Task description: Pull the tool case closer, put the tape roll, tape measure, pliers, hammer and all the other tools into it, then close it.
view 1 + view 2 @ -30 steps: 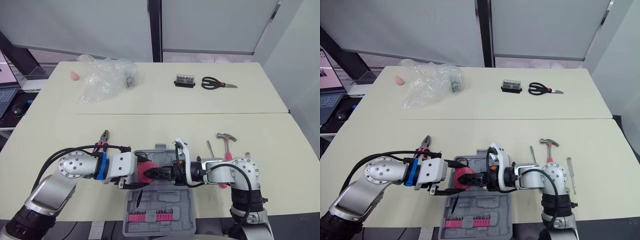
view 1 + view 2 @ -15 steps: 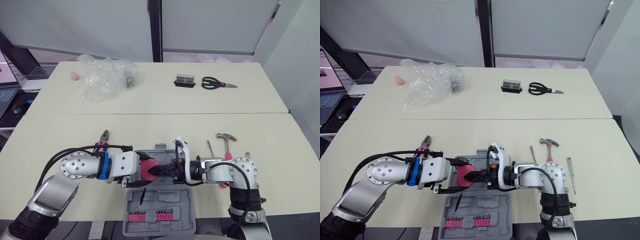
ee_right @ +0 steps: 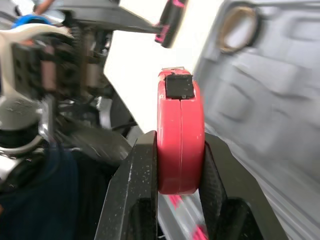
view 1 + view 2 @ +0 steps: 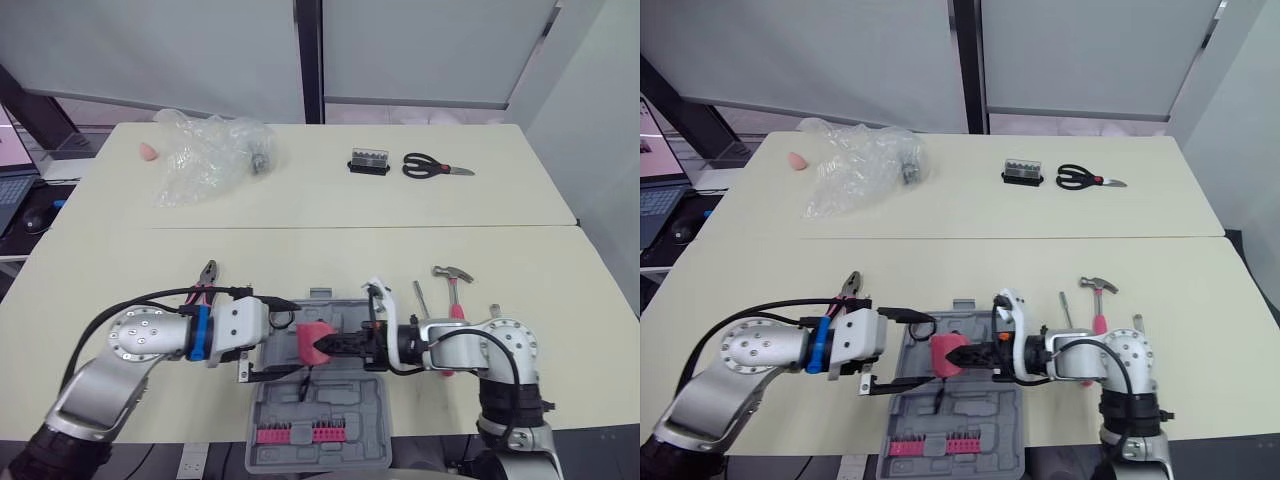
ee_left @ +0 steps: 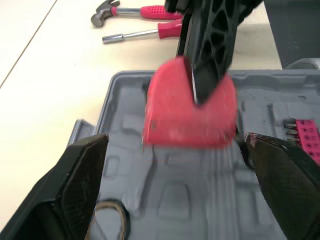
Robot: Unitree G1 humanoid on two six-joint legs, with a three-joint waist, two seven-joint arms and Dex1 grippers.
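Matt grey plastic tool case (image 4: 340, 402)

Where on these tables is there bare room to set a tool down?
Bare: far table between plastic bag and bit box; near table left of the pliers. Crowded: around the tool case, up to the hammer.

This is looking like an office-style lab or workroom. Two pale tables (image 4: 330, 205) are standing pushed together before white wall panels (image 4: 150, 50) and a dark post (image 4: 308, 60) along the top of the frame. A laptop (image 4: 10, 188) and mouse (image 4: 38, 222) are sitting at the far left edge. A hammer (image 4: 454, 290) is lying on the near table, lower right.
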